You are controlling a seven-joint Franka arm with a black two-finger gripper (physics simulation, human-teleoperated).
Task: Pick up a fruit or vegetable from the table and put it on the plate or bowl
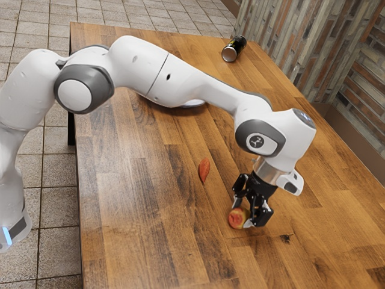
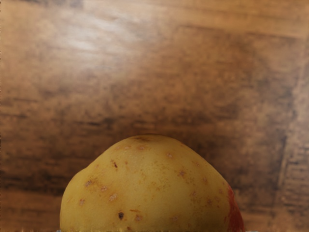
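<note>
Reaching low over a wooden table, a white robot arm sets its black pincer at a small yellow fruit with a red blush. The fruit sits on the wood right at the pincer's tip, on the side toward the exterior view's left. Whether the pincer is clenched on it or released cannot be told. A reddish, pointed vegetable lies near, to the left of the pincer in the exterior view. A white plate peeks from behind the arm, well apart, and a tipped can lies farther still. The way to the plate looks open. In the wrist view, the fruit bulges directly beneath the hand, speckled yellow with red at one edge, against bare table. It looks rounded, with no clear long axis.
</note>
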